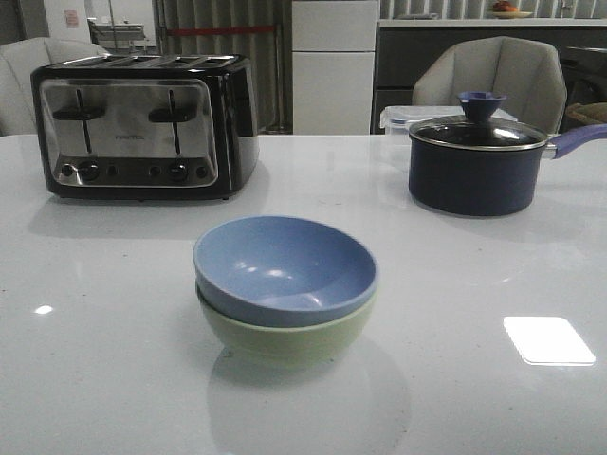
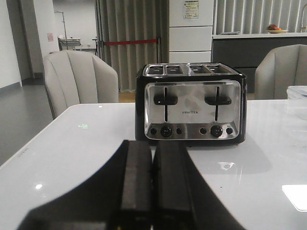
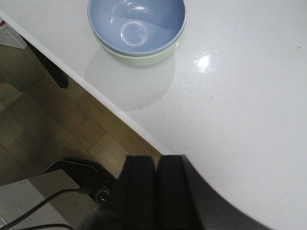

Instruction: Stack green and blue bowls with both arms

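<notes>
We are holding the left gripper [image 2: 152, 184] at the lower centre of its wrist view, fingers nearly closed; the right gripper [image 3: 157, 191] is sitting likewise, fingers nearly closed, gripping nothing.

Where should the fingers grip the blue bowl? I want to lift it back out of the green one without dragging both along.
Probably the rim of the blue bowl, from above, one finger inside and one outside. It sits nested upright in the green bowl, so only its upper band shows. The side toward the saucepan looks open, while the toaster stands behind on the other.
</notes>
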`<move>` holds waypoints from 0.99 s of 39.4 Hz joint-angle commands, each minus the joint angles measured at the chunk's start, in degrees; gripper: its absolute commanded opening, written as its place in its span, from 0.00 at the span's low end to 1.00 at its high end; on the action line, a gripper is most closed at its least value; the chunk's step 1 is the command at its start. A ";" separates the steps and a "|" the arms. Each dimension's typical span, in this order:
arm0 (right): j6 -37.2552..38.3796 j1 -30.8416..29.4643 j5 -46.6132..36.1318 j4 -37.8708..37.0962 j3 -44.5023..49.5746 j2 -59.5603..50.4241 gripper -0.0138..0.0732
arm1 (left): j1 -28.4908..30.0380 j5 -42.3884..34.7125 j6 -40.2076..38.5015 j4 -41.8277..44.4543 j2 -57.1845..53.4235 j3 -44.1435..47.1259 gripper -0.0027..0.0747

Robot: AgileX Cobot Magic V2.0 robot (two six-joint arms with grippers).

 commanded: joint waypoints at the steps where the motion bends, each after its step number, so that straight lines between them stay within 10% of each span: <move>1: -0.04 -0.31 -3.15 0.65 -1.58 0.01 0.18 | 0.11 -5.27 -0.65 -0.40 -1.27 0.61 0.16; 11: -0.17 -5.09 -5.92 0.77 0.66 -4.98 0.18 | 0.11 -5.27 -0.65 -0.40 -1.15 0.61 0.16; 26: -0.73 -27.80 -41.53 -0.89 24.87 -27.69 0.18 | 0.11 -5.27 -0.65 -0.40 -1.15 0.61 0.16; 39: -0.73 -29.30 -50.02 -0.84 38.65 -37.18 0.18 | 0.11 -5.27 -0.65 -0.40 -1.15 0.61 0.16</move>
